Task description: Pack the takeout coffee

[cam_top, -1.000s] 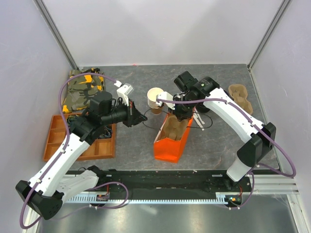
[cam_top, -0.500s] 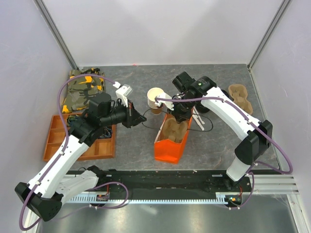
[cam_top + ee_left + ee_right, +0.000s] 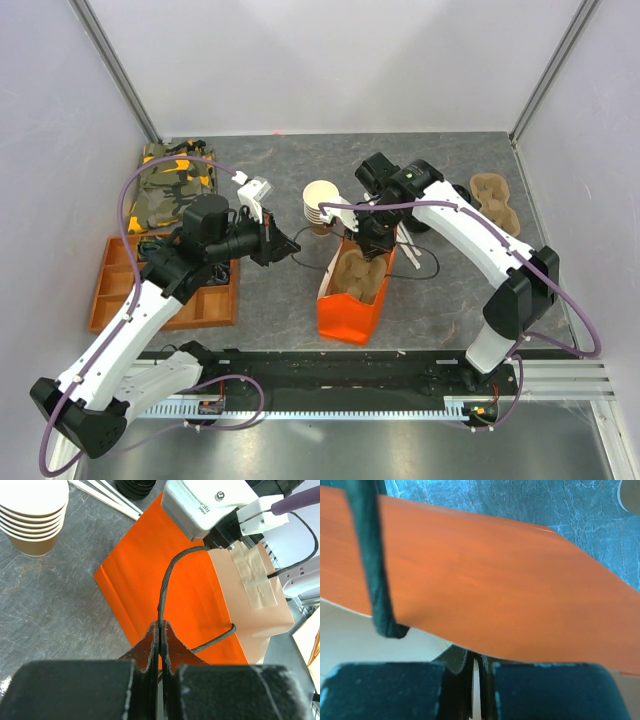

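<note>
Qty, arms: 2. L gripper (image 3: 288,243) left of centre, R gripper (image 3: 370,242) just right of centre.
Qty, left side: 1 orange tray (image 3: 112,270) w/ compartments, mid-left. 1 green/yellow pile (image 3: 165,185) above it, upper left.
Qty, centre: 1 stack of lidless tan cups (image 3: 320,205), upright, just above the bag in frame. 1 orange bag (image 3: 345,312), upright, mouth open. 1 tan pulp carrier (image 3: 358,270) inside the bag.
Qty, right side: a few white sticks (image 3: 408,248) on the table just right of the bag, partly under the R arm. 1 second carrier (image 3: 492,197), upper right, well apart from the bag.
Bag handles: 2 black cords. One handle (image 3: 165,585) runs from the bag rim into the L fingers. The other loops out at the bag's right side.
L fingers: pressed together, pinching the cord handle (L wrist view).
R fingers: nearly together, thin slit btwn them. Tips sit at the bag's orange wall. Cannot tell if the wall is pinched.
Takeout coffee: cannot be made out for certain in any view, so its place cannot be told.
Possible match: 1 black round item (image 3: 135,486), cropped at top edge of L wrist view, beside the sticks. It lies on the far side of the bag from the L fingers, well apart. Cannot tell if it is the cup's lid.
</note>
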